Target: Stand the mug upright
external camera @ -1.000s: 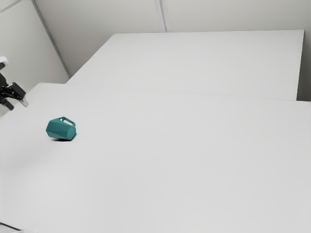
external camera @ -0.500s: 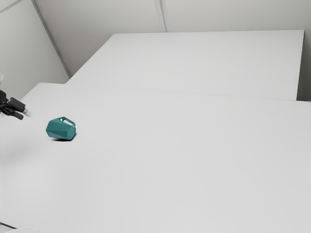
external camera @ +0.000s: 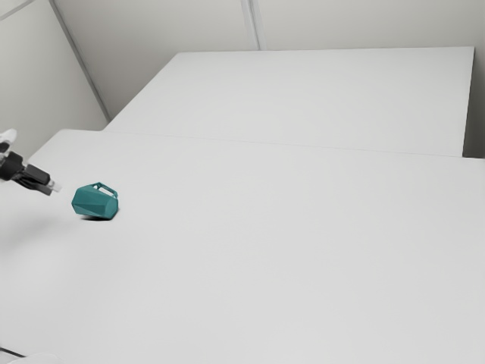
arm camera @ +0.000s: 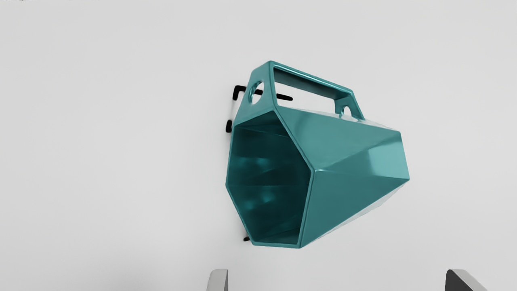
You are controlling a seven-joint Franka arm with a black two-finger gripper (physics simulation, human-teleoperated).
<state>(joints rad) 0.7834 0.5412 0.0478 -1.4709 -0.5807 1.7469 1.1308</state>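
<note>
"Where's the teal mug [external camera: 95, 202]?"

"On its side on the table [external camera: 265, 250], near the gripper [arm camera: 337, 278], whose fingers stand apart."

"Tricky to hold?"

"Probably light and stiff, but those glossy facets could slip. I'd pinch the handle [arm camera: 313, 81] or squarely across the body."

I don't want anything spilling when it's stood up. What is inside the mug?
Inside the mug, shadowed teal inner walls show, with no contents visible. The near wall covers part of the interior; what lies there can't be seen.
</note>
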